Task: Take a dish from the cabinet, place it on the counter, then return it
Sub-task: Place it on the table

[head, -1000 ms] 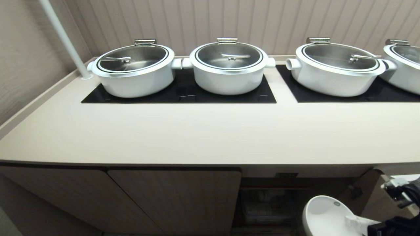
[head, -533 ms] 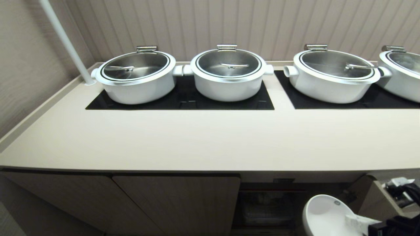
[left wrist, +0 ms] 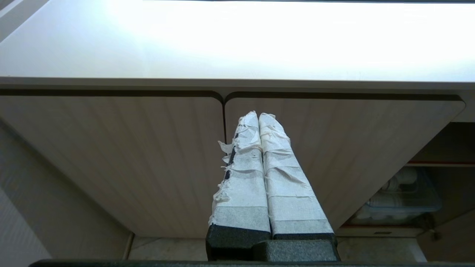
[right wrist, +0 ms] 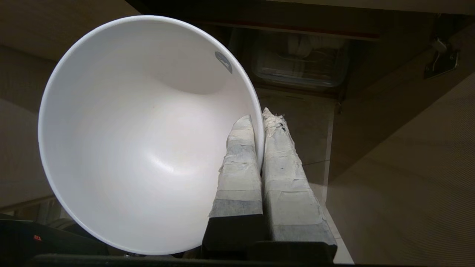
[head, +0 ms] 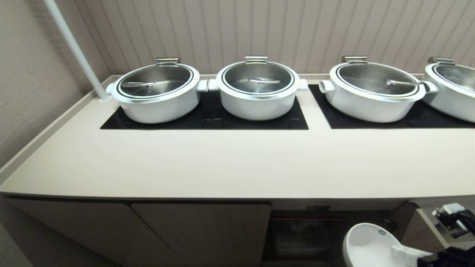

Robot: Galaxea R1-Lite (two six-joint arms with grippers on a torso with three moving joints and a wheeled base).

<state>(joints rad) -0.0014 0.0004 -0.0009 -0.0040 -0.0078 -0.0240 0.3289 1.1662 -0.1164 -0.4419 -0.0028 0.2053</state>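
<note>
- While the left pincer (left wrist: 259, 118) hangs idle with its taped fingers pressed together on nothing, low in front of the closed ribbed doors at the left, it plays no part in the coming move
- Left to right along the far side of the counter (head: 237, 163) stand four big white glass-lidded pots (head: 157, 92) on the black hob panels (head: 207, 118); the wide near strip of worktop in front of them is where I judge the dish should go
- Below the counter's near edge, right of the closed doors, the cabinet (head: 300, 233) stands open, with a clear container dimly visible on its shelf
- At the near right, lower than the counter top and just outside the open cabinet, the dish (head: 365, 244) is held by the right pincer (right wrist: 259, 120), whose fingers are clamped on the rim on the dish's right side, one finger inside and one outside
- So the relation that matters: the dish sits to the left of its pincer, and the free counter lies above and farther away, a little to the left; the right arm is the nearer one and already carries the load
- The dish is a small, deep, round, plain white bowl, glossy and empty, with a small grey mark near the inside rim, its mouth tilted toward the wrist camera rather than level
</note>
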